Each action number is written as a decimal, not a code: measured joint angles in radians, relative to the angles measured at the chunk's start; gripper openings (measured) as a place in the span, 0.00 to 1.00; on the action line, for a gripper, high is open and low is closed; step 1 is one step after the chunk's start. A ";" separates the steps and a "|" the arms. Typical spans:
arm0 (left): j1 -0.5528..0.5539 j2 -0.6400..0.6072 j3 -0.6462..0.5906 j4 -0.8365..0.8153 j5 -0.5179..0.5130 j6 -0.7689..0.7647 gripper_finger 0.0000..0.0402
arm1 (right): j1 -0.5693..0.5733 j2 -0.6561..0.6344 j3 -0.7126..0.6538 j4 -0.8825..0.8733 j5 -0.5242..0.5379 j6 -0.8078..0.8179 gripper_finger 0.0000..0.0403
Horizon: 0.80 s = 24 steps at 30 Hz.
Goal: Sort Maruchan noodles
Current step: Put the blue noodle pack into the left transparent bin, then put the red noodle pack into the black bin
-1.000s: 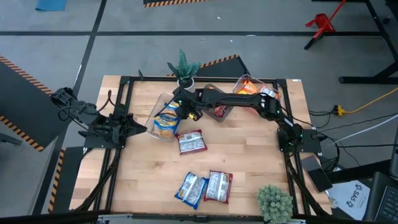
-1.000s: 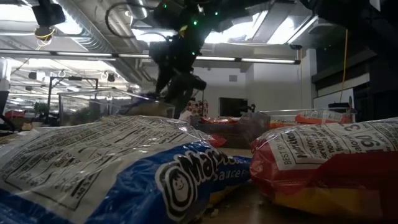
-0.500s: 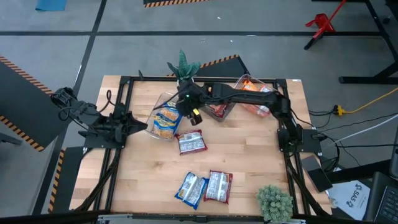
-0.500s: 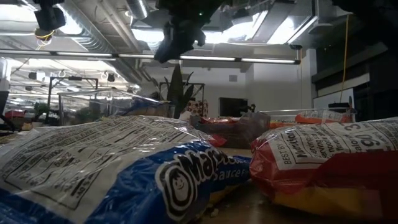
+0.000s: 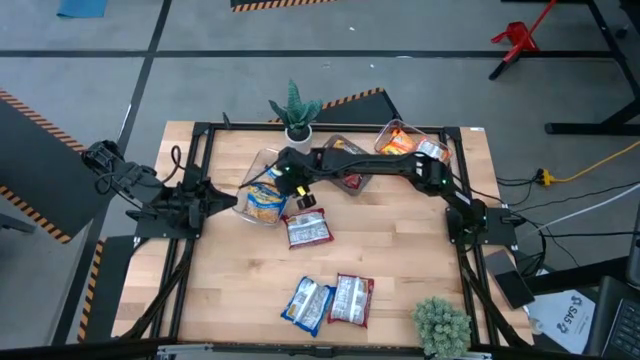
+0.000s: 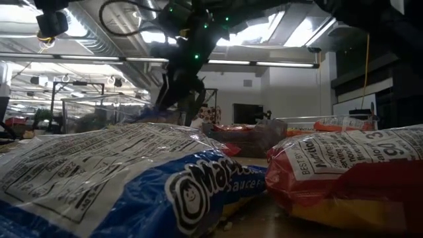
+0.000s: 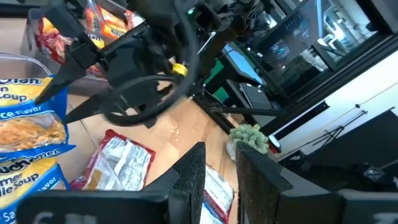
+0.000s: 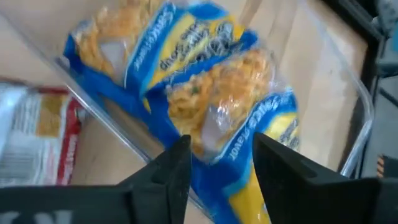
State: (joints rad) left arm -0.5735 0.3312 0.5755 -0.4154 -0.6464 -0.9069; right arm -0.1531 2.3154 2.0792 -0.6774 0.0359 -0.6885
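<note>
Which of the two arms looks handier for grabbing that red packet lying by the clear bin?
Probably the right. Its gripper works, jaws partly closed, over the bin beside the red packet. The left gripper waits at the table's left edge.

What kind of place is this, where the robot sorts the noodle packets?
Probably a robotics lab or workshop in an industrial hall. The wooden table stands on a grey concrete floor with hazard-striped tape. The low view shows exposed ceiling ducts and strip lights. The right gripper works over a clear bin of blue-yellow packets.
</note>
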 joint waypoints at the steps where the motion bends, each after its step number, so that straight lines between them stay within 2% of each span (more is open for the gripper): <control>1: 0.000 -0.001 0.000 0.001 0.000 0.000 0.21 | -0.004 0.009 0.001 0.007 0.003 -0.001 0.37; 6: 0.000 0.000 0.000 -0.006 -0.008 0.000 0.21 | -0.021 0.025 0.003 0.023 -0.001 -0.001 0.37; 13: 0.000 -0.001 0.000 -0.019 -0.021 -0.002 0.21 | -0.039 0.032 0.000 0.115 0.062 -0.030 0.37; 16: 0.000 -0.001 0.000 -0.021 -0.022 -0.002 0.21 | -0.046 0.032 0.000 0.112 0.053 -0.025 0.37; 19: 0.000 -0.001 0.000 -0.022 -0.022 -0.002 0.21 | -0.044 0.031 0.000 0.118 0.092 -0.023 0.37; 22: 0.000 -0.001 0.000 -0.022 -0.020 -0.002 0.21 | -0.033 0.004 -0.002 0.111 0.152 -0.018 0.37; 24: 0.000 -0.001 0.000 -0.023 -0.001 -0.002 0.21 | -0.022 -0.046 -0.002 0.074 0.155 0.011 0.37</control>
State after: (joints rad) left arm -0.5735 0.3306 0.5755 -0.4389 -0.6478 -0.9085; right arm -0.1754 2.2692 2.0777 -0.6036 0.1913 -0.6775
